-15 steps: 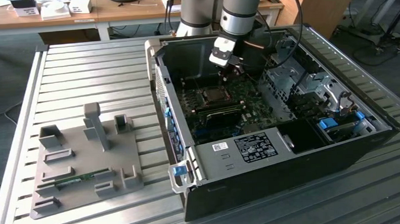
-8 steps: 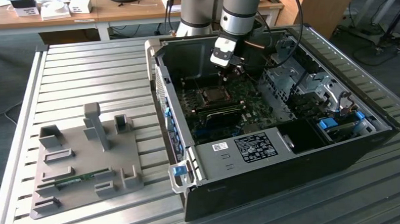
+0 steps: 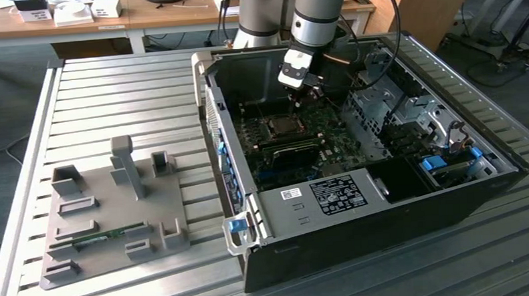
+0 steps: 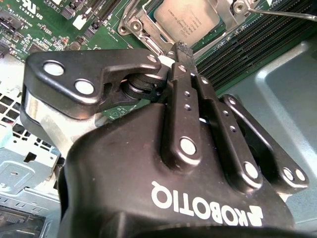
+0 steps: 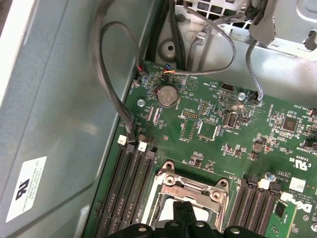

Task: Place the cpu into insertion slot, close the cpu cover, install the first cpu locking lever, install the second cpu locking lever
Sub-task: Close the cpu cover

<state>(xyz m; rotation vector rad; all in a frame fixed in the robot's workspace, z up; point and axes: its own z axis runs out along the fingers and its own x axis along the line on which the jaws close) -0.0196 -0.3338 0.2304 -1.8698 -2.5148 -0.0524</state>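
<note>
Slatted metal worktop (image 3: 110,94) with an open computer case (image 3: 375,237) lying on its side, plus a grey parts tray (image 3: 107,215) off on the exterior view's left. The arm reaches down into the case and the tool (image 3: 311,92) hangs over the green board (image 5: 208,109), just above the insertion slot (image 3: 281,126). In the second wrist view the tool (image 4: 177,49) looks closed, fingers pinched together at the tips, and I can't spot anything between them. The cpu (image 4: 187,17) is sitting in the slot, silver face up, right past the fingertips, so the tool is basically pointing straight at its near edge. The cpu cover (image 4: 143,29) seems to lie flat around the chip, though I honestly can't tell if it's fully seated. A thin silver lever (image 4: 282,13) runs off past the socket and gets cut off by the picture edge, so there's no telling whether it's latched. In the first wrist view the tool (image 5: 185,218) blocks the near half of the slot, with just a pale patch of cpu (image 5: 166,210) peeking out beside it. Long black memory slots (image 5: 129,188) run along both sides of the socket.
</note>
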